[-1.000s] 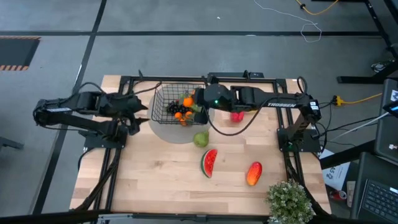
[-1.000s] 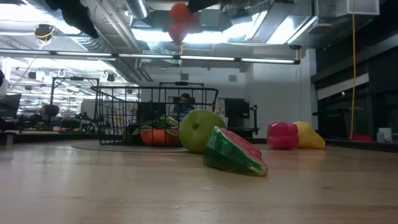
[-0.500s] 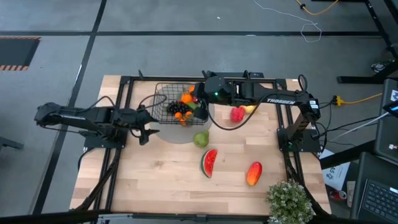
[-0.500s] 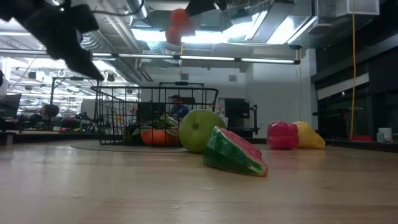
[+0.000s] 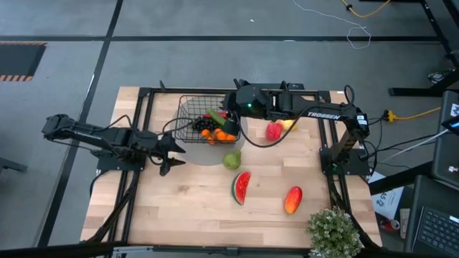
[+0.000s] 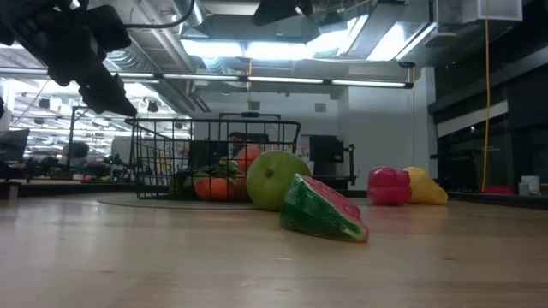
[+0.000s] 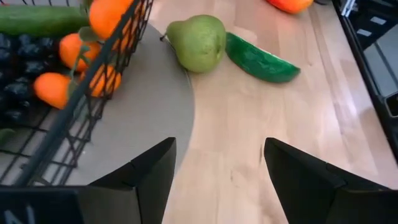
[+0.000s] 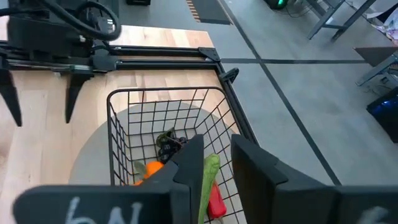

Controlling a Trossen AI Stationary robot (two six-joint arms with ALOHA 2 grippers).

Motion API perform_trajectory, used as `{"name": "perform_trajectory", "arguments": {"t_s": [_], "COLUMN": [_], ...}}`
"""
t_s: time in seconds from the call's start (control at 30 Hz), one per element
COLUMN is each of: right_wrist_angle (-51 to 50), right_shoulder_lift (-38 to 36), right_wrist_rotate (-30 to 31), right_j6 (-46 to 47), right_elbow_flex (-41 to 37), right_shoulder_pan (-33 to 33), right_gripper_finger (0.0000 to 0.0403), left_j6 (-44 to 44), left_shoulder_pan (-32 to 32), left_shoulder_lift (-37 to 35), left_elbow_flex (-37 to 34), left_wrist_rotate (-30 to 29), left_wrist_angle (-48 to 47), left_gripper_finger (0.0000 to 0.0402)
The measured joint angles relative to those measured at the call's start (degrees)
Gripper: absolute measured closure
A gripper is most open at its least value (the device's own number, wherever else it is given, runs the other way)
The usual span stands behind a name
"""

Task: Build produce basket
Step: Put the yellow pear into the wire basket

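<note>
The black wire basket (image 5: 192, 115) stands on a grey round mat (image 5: 204, 155) at the table's far middle. It holds oranges (image 7: 102, 12), dark grapes (image 7: 15, 68), a green cucumber (image 8: 209, 174) and a red fruit (image 8: 215, 202). My right gripper (image 8: 216, 155) is open and empty above the basket's right part (image 5: 228, 115). My left gripper (image 7: 217, 180) is open and empty above the mat's left edge (image 5: 172, 150). The green pear (image 5: 231, 160), watermelon slice (image 5: 242, 188), orange-red mango (image 5: 292, 200), a red fruit (image 5: 273, 131) and a yellow fruit (image 5: 287, 125) lie on the table.
A potted leafy plant (image 5: 334, 231) stands at the table's near right corner. A black frame (image 5: 150, 92) runs along the table's far and side edges. Bare wood (image 5: 179, 208) lies near and left of the watermelon slice.
The orange fruit that hung below my right gripper has dropped into the basket and lies among the oranges. My left gripper has gone from beside the basket's left side toward the table's near edge and right, and has come lower.
</note>
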Motion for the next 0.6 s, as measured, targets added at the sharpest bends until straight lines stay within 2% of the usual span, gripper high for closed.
{"name": "perform_trajectory", "arguments": {"t_s": [0.1,0.2,0.37,0.6], "right_wrist_angle": [-1.7,-8.1,-26.9,-51.1], "right_shoulder_lift": [0.0,-0.1,-0.4,-0.4], "right_wrist_rotate": [0.0,0.0,-0.4,0.2], "right_j6": [0.0,1.6,13.7,28.2], "right_elbow_flex": [0.0,0.8,4.6,5.4], "right_shoulder_pan": [0.0,0.5,2.2,4.6], "right_gripper_finger": [0.0316,0.0315,0.0314,0.0314], "left_j6": [-1.8,-3.1,-2.7,-2.6], "left_shoulder_pan": [-0.8,-1.6,-2.7,-3.1], "left_shoulder_lift": [0.1,0.1,0.1,0.1], "left_elbow_flex": [0.0,0.0,0.0,0.0], "left_wrist_rotate": [-0.6,-1.0,-1.0,-1.1], "left_wrist_angle": [0.0,0.0,-0.2,-0.2], "left_gripper_finger": [0.0160,0.0160,0.0160,0.0160]}}
